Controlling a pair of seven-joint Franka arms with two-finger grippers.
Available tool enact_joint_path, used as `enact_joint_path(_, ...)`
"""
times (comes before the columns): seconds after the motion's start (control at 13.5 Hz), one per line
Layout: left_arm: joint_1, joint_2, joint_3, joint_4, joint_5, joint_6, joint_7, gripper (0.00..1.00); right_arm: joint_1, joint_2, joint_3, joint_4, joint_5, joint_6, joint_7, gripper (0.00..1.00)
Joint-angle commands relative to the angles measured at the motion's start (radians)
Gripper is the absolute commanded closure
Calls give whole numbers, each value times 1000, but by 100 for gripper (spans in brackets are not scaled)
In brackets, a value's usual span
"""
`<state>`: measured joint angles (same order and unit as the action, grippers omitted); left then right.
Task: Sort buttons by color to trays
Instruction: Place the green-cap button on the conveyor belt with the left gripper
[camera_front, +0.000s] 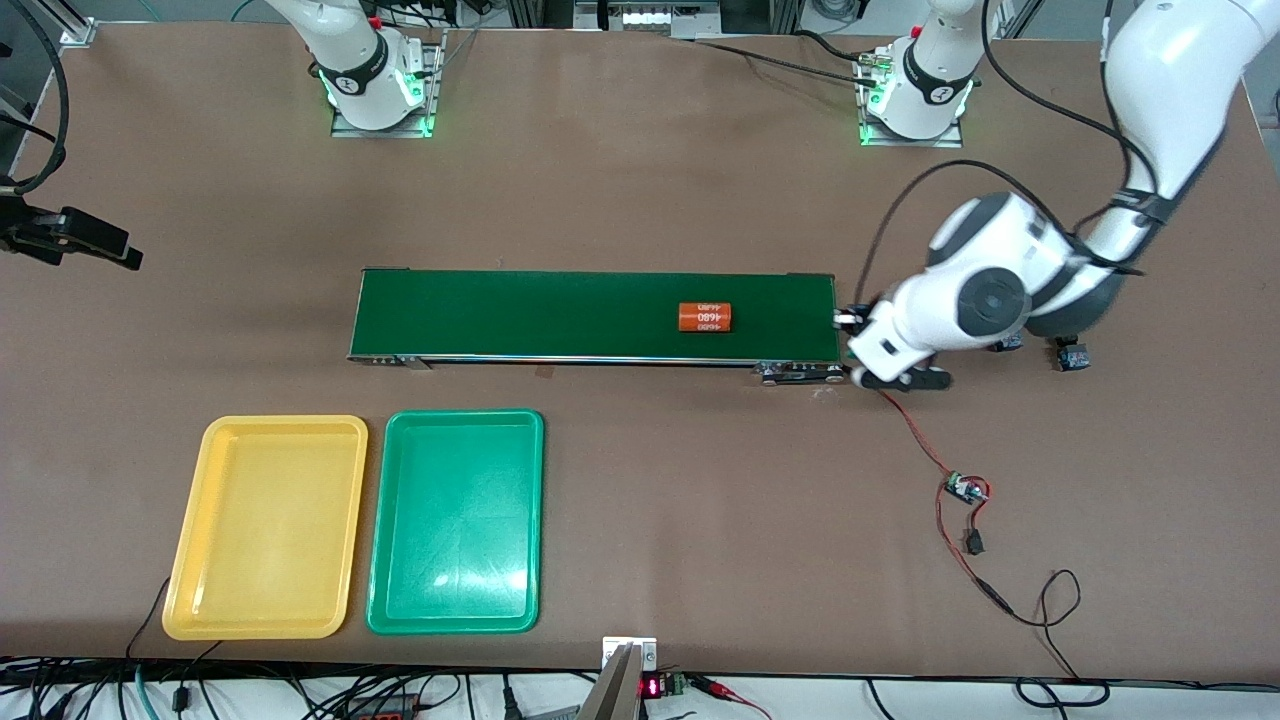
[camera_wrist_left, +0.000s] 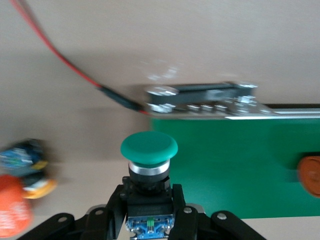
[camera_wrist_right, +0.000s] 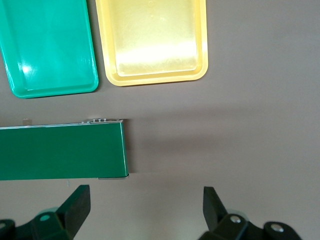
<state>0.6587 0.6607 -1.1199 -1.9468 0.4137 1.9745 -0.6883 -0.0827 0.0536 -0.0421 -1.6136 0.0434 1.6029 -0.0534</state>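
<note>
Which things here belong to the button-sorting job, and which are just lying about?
Job:
green-capped button, gripped by left end effector
another button on the table
yellow tray
green tray
conveyor belt

Lying about:
orange cylinder
red wire

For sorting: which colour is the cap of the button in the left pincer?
Green; the button shows best in the left wrist view.

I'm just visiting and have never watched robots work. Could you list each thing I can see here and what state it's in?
Left gripper: shut on a green button, by the belt's end.
Right gripper: open, holding nothing, waiting.
Yellow tray: empty.
Green tray: empty.
Conveyor belt: carrying one orange cylinder, which lies on its side.
Another button: loose on the table.
</note>
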Motion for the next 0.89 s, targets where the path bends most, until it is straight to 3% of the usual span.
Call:
enact_joint_path(0.0,-4,-3,-17,-102,16,154,-54,66,0,-11,5,-3,7,6,-8,0)
enact_joint_path(0.15,-10,-3,-17,-142,17,225,-115,58,0,-9,5,-3,7,6,-8,0)
enact_joint_path(0.22,-24,-3,-17,-144,17,224,-123,37,0,-9,5,-3,7,6,-8,0)
enact_joint_path(0.3,-27,-4,-17,-142,19,222,-125,3,0,-9,5,-3,7,6,-8,0)
enact_joint_path(0.52,-10,-18,-24,-83,22,151,-114,0,3,-9,7,-3,10,12,-8,0)
enact_joint_path(0.67,-8,-20,-60,44,27,-65,-103,0,4,-9,8,-2,10,17,-8,0)
enact_joint_path(0.81,-4,-20,-52,152,33,-225,-38,0,4,-11,8,-2,10,15,-8,0)
